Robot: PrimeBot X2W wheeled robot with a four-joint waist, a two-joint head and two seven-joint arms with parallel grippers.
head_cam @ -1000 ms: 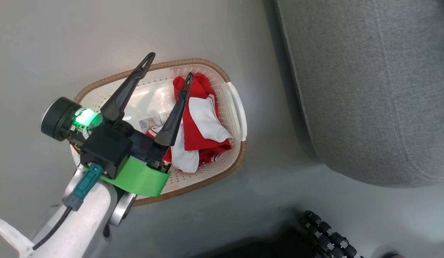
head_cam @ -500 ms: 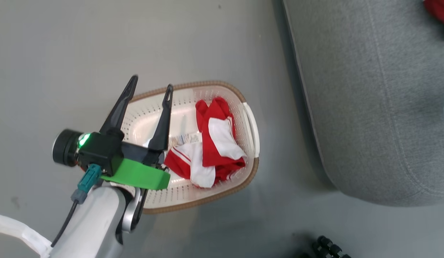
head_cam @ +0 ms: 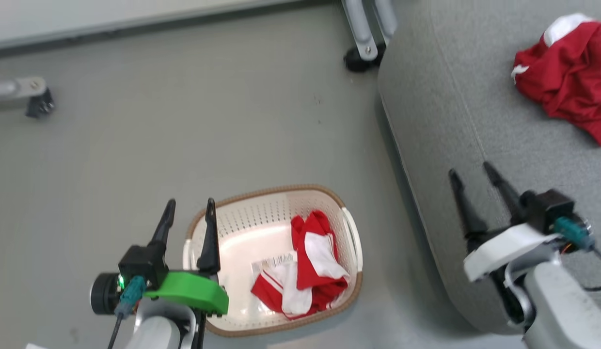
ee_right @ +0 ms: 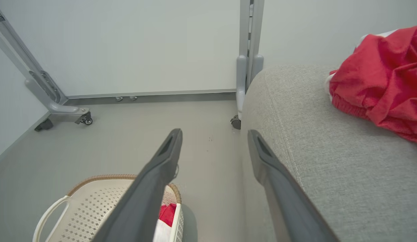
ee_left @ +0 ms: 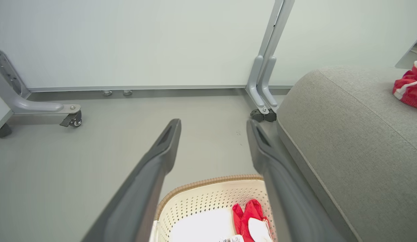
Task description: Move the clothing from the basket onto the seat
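Observation:
A red and white garment point(head_cam: 305, 274) lies crumpled in the right half of the cream basket point(head_cam: 242, 220) on the floor, beside the paper label point(head_cam: 269, 264). Another red garment point(head_cam: 567, 77) rests on the grey seat point(head_cam: 475, 111) at the upper right, also in the right wrist view point(ee_right: 380, 77). My left gripper point(head_cam: 190, 207) hangs open over the basket's left rim, holding nothing. My right gripper point(head_cam: 471, 172) stands open above the seat's near edge, empty. The left wrist view looks past the open left gripper point(ee_left: 213, 125) to the basket point(ee_left: 208, 198) and garment point(ee_left: 250, 220).
Grey metal frame legs with castors stand on the floor: one by the seat's far corner point(head_cam: 363, 46), another at the far left point(head_cam: 36, 99). A pale wall panel point(ee_left: 144, 43) runs along the back. Bare grey floor point(head_cam: 184, 135) lies between the basket and the wall.
The head camera has lifted and pulled back, bringing the right gripper, the garment on the seat and the frame legs into view. My left gripper has drawn from over the basket's middle to its left rim.

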